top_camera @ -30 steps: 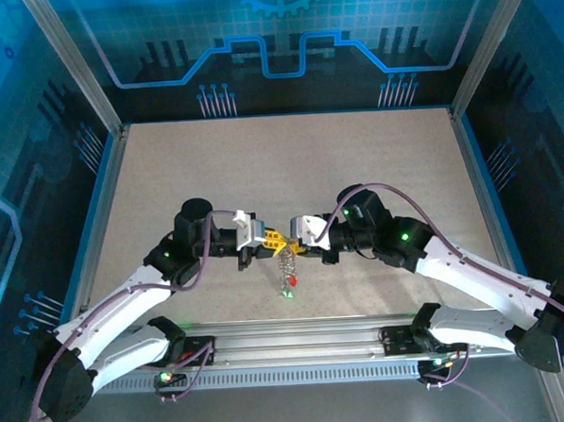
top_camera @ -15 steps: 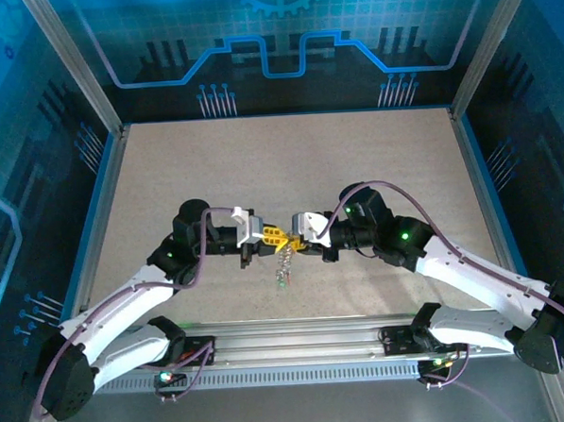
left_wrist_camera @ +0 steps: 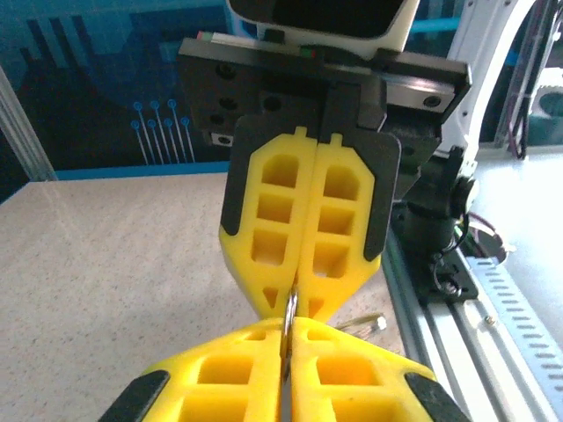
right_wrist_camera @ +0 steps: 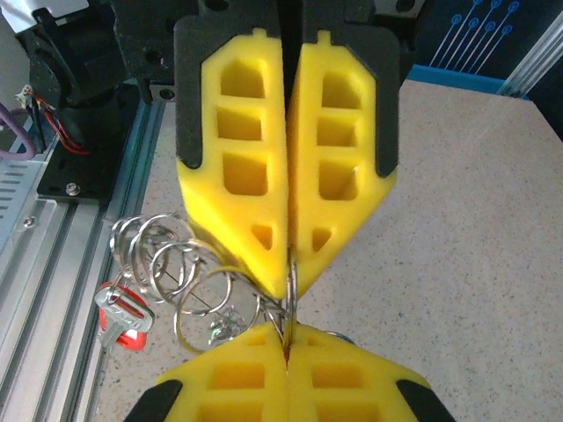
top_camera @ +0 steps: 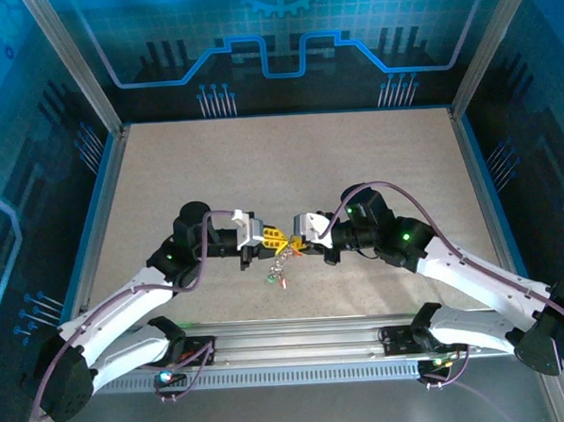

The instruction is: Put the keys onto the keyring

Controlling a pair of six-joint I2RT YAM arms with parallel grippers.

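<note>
**Beige speckled tabletop** (top_camera: 280, 164): the work sits over its front centre.

**White-and-black left arm** (top_camera: 126, 309) and **white-and-black right arm** (top_camera: 474, 272): both reach inward from the near edge and meet tip to tip.

**Left jaws, yellow-padded:** slightly open, and opening. The pads are a narrow gap apart, with a thin wire between them at the very tip.

**Right jaws, yellow-padded:** clenched, and grasping the same wire from the opposite side. The two sets of tips almost touch.

**Thin silvery wire keyring** (right_wrist_camera: 289, 294): seen edge-on, it runs from the seam of one set of jaws into the seam of the other. It is held clear of the tabletop.

**Cluster of small silvery wire rings** (right_wrist_camera: 180, 268): it hangs from the keyring just beside the tips, and in the top view it dangles below the meeting point.

**Small metal key with red plastic tag** (right_wrist_camera: 123, 321): it hangs at the outer end of the cluster, away from the jaws. It does not touch the tabletop.
</note>
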